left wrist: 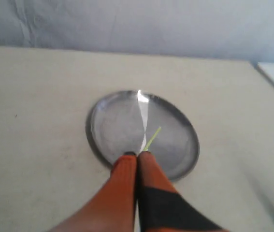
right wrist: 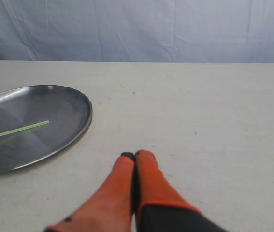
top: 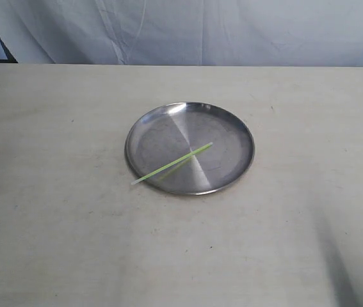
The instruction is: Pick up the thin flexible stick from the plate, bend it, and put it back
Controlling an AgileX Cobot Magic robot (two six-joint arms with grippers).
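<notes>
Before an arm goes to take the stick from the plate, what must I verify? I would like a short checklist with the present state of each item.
1. The stick lies on the plate: ok. One end pokes out over the rim.
2. The stick is straight, not yet bent: ok.
3. The left gripper is open for a grasp: not ok, it is shut.
4. The right gripper is open: not ok, it is shut, over the table beside the plate.
5. Height of both grippers above the table: cannot tell, as the exterior view shows no arm.
</notes>
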